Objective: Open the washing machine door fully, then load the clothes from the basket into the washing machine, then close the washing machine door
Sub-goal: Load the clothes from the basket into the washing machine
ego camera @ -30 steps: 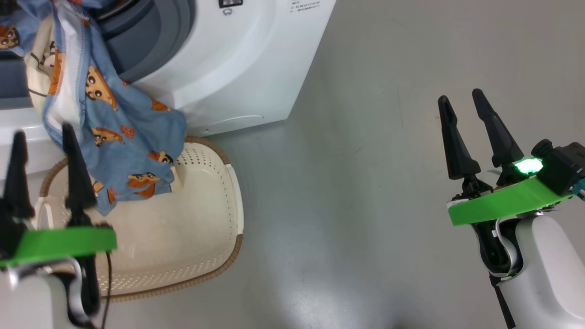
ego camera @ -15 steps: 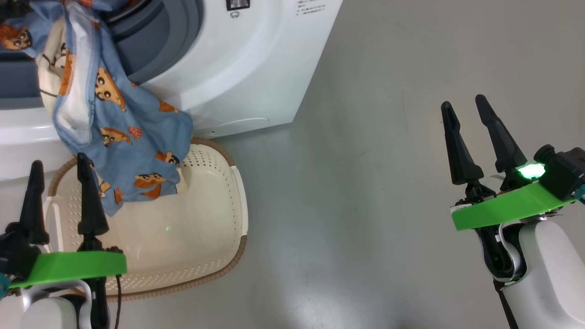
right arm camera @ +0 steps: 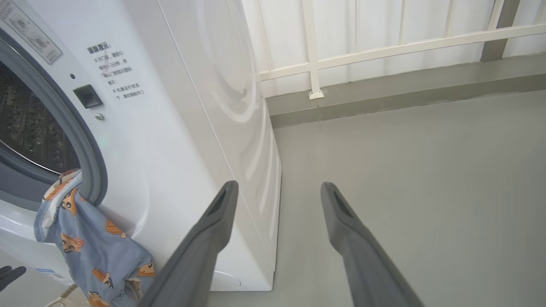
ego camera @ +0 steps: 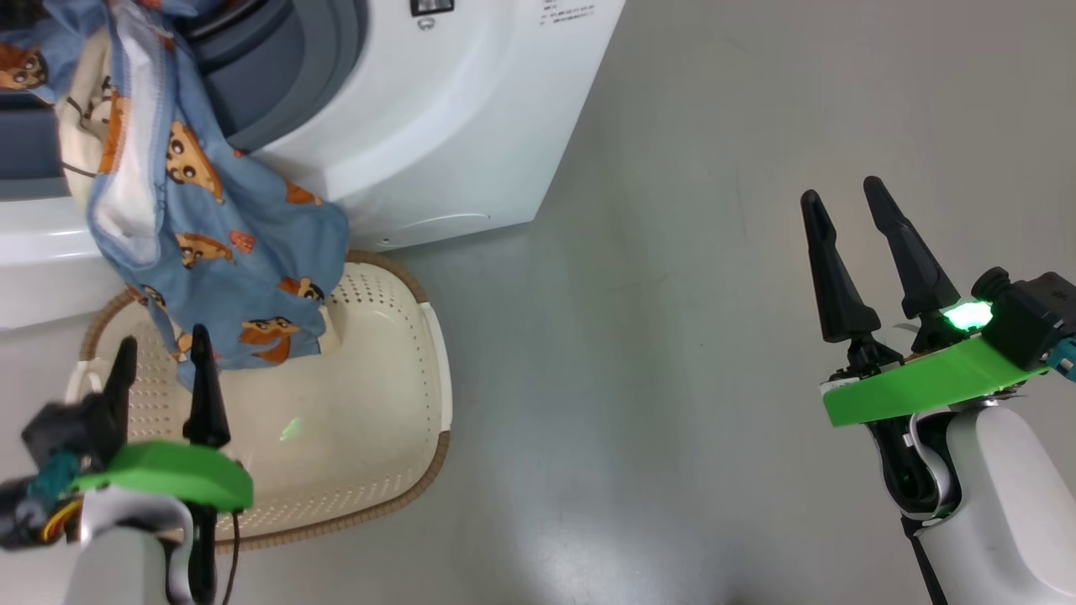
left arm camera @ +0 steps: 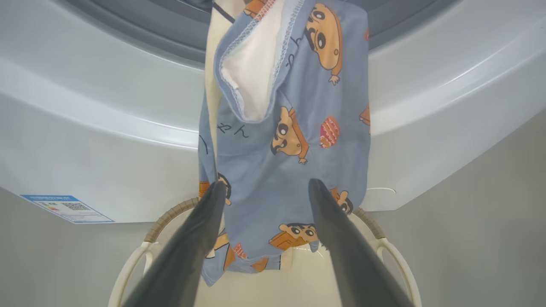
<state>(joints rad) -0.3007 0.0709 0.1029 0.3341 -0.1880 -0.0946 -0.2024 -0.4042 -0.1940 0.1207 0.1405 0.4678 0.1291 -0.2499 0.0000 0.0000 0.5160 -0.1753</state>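
Observation:
The clothes [ego camera: 210, 244], light blue with orange cartoon figures and a cream lining, hang out of the washing machine [ego camera: 437, 126] opening over its grey gasket [ego camera: 319, 50], their lower end draped into the cream basket [ego camera: 370, 454] on the floor. In the left wrist view the clothes [left arm camera: 290, 140] dangle just ahead of my left gripper [left arm camera: 264, 187]. That left gripper [ego camera: 164, 353] is open over the basket's left part, below the hanging hem, holding nothing. My right gripper [ego camera: 841, 197] is open over bare floor, far to the right. The door is out of view.
Grey floor [ego camera: 656, 336] spreads between basket and right arm. The right wrist view shows the washer's side panel [right arm camera: 222, 106], the steel drum [right arm camera: 25, 128], and a white railing [right arm camera: 384, 47] on a low kerb behind it.
My left gripper has drawn back and down from the hanging clothes, ending over the basket, still open. The clothes stay draped from the opening. The right arm barely moved.

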